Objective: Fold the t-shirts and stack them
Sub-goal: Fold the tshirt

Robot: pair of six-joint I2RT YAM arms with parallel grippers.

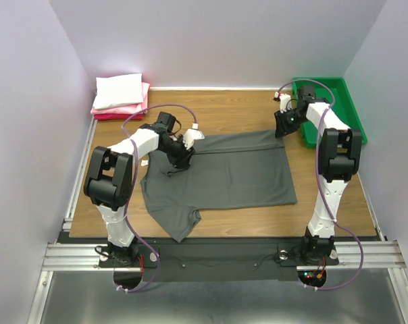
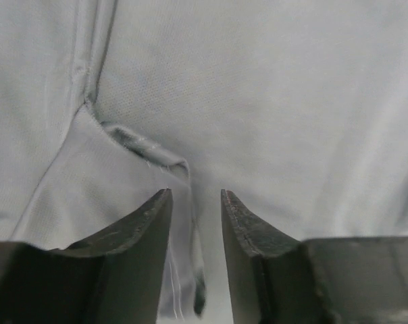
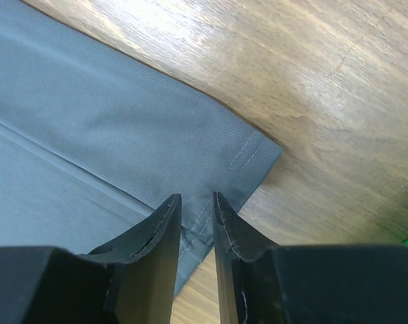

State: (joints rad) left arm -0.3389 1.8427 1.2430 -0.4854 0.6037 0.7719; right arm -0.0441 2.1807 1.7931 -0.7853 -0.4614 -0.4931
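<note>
A white t-shirt lies folded on the pink ones at the far left corner of the tabletop, so I judge that part of the job done. The charcoal t-shirt lies spread flat near the middle with a sleeve out, and by my reckoning its far side is already folded in. My left jaws sit on it by a sleeve seam, and my right jaws are over its far hem corner. Both stand narrow; I cannot tell whether they pinch cloth. Folding the rest and stacking it are left.
</note>
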